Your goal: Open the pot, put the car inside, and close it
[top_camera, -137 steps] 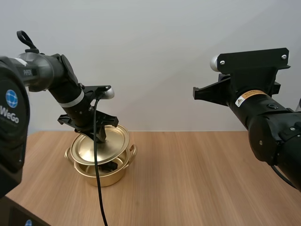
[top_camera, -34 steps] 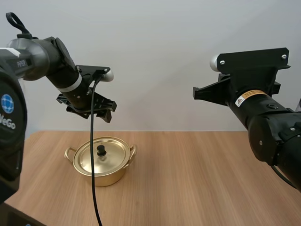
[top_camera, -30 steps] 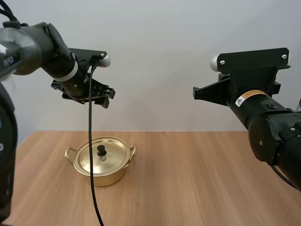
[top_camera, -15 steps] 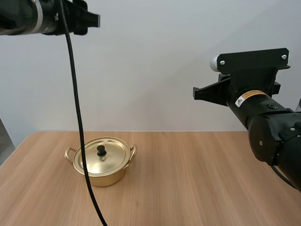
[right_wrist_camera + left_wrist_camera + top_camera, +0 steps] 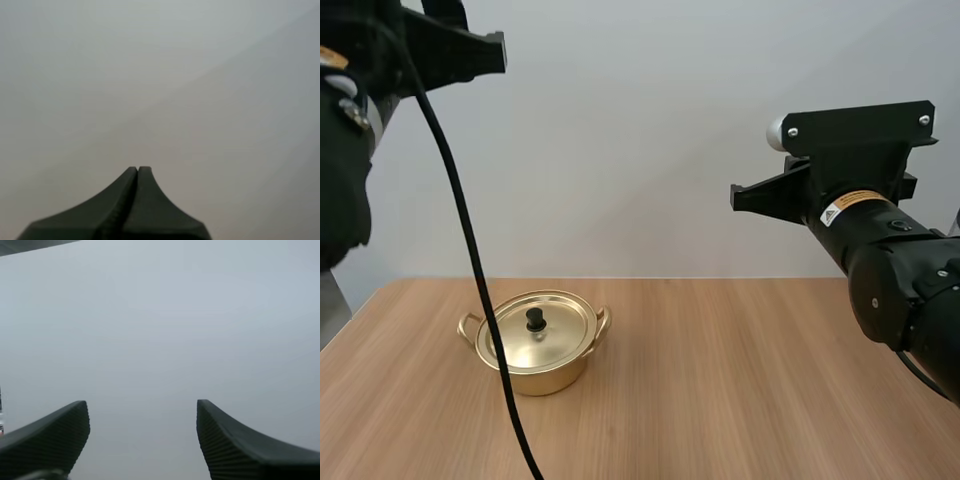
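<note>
Empty left fingers [image 5: 47,440] wide apart; right fingers [image 5: 117,212] together

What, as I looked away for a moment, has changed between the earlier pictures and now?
The left claw set the tilted lid flat on the pot, let go, and rose up and away to the left; it is open now. The pot and the right arm stayed put; the right claw is shut.

The high camera looks forward and down over the table [image 5: 740,390]; both wrist cameras face plain wall [image 5: 650,150].
</note>
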You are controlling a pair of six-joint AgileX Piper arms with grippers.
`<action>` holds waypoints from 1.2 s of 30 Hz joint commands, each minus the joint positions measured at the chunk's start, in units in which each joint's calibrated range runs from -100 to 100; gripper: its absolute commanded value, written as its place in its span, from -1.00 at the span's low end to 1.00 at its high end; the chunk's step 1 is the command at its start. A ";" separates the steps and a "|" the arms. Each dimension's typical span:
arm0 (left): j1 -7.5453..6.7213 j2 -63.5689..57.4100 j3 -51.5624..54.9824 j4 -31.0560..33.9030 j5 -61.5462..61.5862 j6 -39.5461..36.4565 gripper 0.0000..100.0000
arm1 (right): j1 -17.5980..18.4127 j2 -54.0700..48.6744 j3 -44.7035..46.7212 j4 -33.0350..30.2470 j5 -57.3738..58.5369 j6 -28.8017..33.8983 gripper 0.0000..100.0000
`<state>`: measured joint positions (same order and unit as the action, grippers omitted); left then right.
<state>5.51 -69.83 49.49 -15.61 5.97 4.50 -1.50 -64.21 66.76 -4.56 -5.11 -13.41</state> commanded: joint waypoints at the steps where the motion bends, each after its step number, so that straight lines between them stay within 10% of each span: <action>1: -0.01 -5.02 14.90 0.55 -0.46 0.08 1.00 | 0.00 0.03 0.08 -0.05 0.01 0.01 -1.00; 13: -0.38 -25.52 33.18 -0.37 10.91 0.81 1.00 | 0.00 0.03 0.08 -0.05 0.01 0.01 -1.00; 20: -2.25 -30.17 39.22 -3.43 5.51 -0.42 0.01 | 0.00 0.11 0.08 -0.05 -0.15 0.01 -1.00; 28: -6.28 -30.17 46.75 -3.43 -8.76 -0.42 0.03 | 0.00 0.11 0.08 -0.05 0.01 0.01 -1.00; 36: -7.23 -30.17 50.51 -3.43 -8.25 -0.32 0.01 | 0.00 0.11 0.08 -0.05 0.01 0.01 -1.00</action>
<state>-1.67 -100.00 100.00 -19.17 -2.53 4.11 -1.50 -64.12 66.76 -4.56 -5.11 -13.41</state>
